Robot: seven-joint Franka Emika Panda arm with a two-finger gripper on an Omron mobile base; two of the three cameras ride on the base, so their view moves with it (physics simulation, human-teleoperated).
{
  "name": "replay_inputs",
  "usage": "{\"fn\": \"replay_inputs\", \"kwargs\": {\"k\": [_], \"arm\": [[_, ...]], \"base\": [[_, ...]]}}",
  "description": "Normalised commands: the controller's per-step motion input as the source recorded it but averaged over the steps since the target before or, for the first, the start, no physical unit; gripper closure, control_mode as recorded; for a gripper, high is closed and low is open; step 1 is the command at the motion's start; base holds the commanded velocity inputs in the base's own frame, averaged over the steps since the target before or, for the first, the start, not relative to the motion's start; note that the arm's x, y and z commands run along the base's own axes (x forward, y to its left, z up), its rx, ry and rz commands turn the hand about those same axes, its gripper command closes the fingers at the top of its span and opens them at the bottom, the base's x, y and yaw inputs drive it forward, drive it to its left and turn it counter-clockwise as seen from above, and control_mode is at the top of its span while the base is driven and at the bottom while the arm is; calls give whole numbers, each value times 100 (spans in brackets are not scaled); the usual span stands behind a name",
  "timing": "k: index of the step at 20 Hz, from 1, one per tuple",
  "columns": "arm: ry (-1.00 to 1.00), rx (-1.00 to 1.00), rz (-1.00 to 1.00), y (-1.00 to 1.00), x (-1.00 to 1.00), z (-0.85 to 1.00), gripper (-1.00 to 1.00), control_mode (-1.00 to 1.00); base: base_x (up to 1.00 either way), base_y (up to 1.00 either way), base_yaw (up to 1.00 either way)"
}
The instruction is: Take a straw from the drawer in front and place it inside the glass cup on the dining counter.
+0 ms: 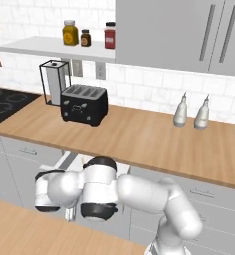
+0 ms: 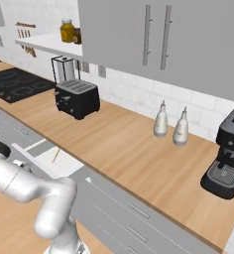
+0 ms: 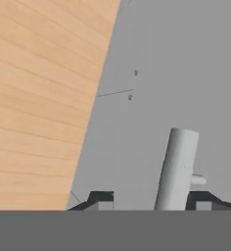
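Right base view: straw (image 2: 55, 155) lies in open drawer (image 2: 69, 166); gripper (image 3: 149, 203) jaws straddle its handle (image 3: 177, 169)

I see a black toaster (image 1: 84, 104) at ten o'clock on the light-wood wall counter (image 1: 139, 137), white tiles (image 1: 139, 84) behind, a yellow straw (image 2: 55, 155) in the white drawer (image 2: 64, 163).

Wall counter with light wood top (image 2: 129, 149): black four-slot toaster (image 1: 83, 103) toward its left end near the back edge, wire-framed paper towel holder (image 1: 55, 82) just behind-left of it. Black cooktop (image 1: 5, 104) at the counter's far left end. Two white pump bottles (image 2: 170, 125) side by side at the back edge, right of centre. Black coffee machine (image 2: 229, 154) at the right end. White-lined shallow drawer (image 2: 64, 161) is open below the front edge, thin yellow straw (image 2: 55, 155) lying inside near its left side. Three jars (image 1: 84, 35) on the white wall shelf (image 1: 50, 48) above the toaster.
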Motion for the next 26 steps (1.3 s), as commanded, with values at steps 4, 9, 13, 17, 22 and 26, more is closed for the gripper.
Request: {"fn": "replay_inputs", "kwargs": {"k": [4,9,13,17,22,26], "arm": [[17,0,22,100,-100,-81,100,-100],[21,0,23,100,-100,-71,100,-100],[30,0,21,100,-100,-37,100,-100],[34,3,20,99,-100,-10,100,-100],[6,16,5,24,-86,75,-100,-100],[-16,39,0,-42,-83,100,-100,-100]], "base": [[0,0,0],[0,0,0],[0,0,0],[0,0,0],[0,0,0],[0,0,0]]}}
